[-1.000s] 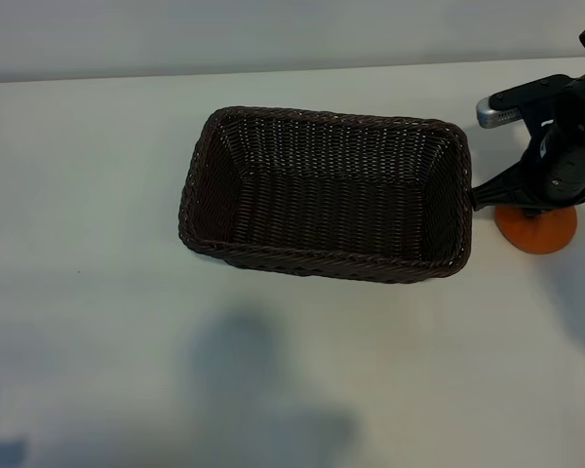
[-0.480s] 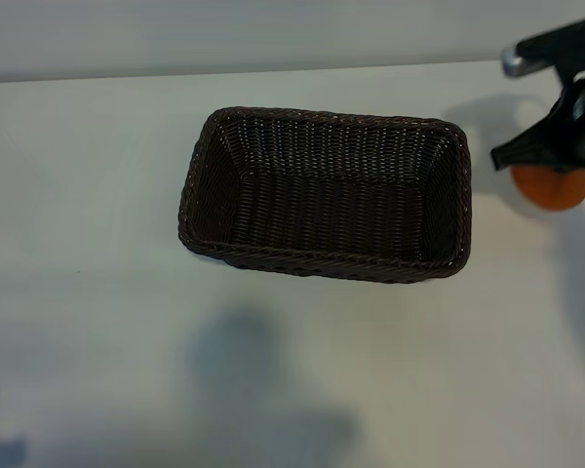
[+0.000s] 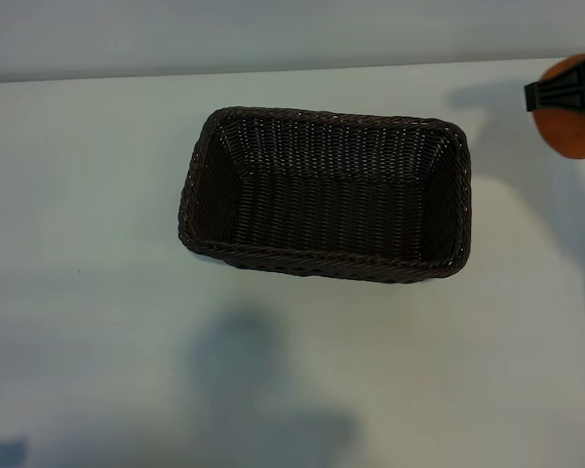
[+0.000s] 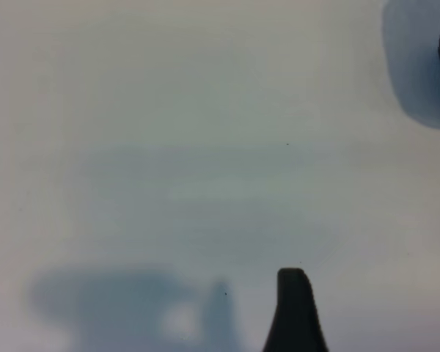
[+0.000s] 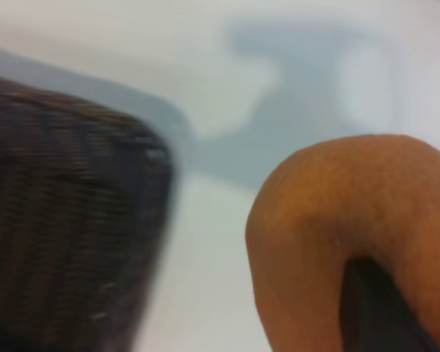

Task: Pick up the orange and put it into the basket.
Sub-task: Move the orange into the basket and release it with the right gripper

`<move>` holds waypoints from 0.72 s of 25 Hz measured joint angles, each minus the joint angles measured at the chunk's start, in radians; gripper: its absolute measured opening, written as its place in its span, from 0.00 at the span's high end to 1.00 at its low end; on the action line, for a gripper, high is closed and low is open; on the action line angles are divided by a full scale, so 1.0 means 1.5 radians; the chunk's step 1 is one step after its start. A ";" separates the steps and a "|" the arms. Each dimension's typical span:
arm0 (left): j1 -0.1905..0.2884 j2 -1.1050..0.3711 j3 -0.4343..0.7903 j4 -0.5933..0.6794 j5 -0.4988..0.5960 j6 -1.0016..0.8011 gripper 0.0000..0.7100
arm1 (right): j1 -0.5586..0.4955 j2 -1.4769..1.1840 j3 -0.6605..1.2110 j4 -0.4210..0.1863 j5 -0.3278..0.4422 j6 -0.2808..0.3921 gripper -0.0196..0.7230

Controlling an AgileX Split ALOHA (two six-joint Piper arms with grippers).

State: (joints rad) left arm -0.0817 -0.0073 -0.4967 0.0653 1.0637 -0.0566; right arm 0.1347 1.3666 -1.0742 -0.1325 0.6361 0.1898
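The right pincer is clamped on the orange, holding it above the white surface, with the empty basket off to its side and lower, while the left pincer hangs with fingers apart

orange: bright orange, dimpled | basket: dark brown weave | table: white

light: even, soft | shadows: faint on table | blur: basket smeared
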 joint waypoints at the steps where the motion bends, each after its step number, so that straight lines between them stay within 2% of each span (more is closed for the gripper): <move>1: 0.000 0.000 0.000 0.000 0.000 0.000 0.23 | 0.007 -0.006 0.000 0.025 -0.001 -0.031 0.85; 5: 0.000 0.000 0.000 0.000 0.000 0.000 0.23 | 0.059 0.002 0.000 0.118 -0.014 -0.138 0.85; 7: 0.000 0.000 0.000 0.000 0.000 0.000 0.23 | 0.086 0.014 0.000 0.149 -0.028 -0.163 0.85; 12: 0.000 0.000 0.000 0.000 0.000 0.000 0.23 | 0.137 0.067 0.000 0.161 -0.094 -0.184 0.85; 18: 0.000 0.000 0.000 0.000 0.000 0.000 0.23 | 0.150 0.142 0.000 0.162 -0.149 -0.188 0.85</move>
State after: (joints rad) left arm -0.0817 -0.0073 -0.4967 0.0653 1.0637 -0.0566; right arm 0.3591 1.5792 -1.0742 0.1100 0.4125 -0.0926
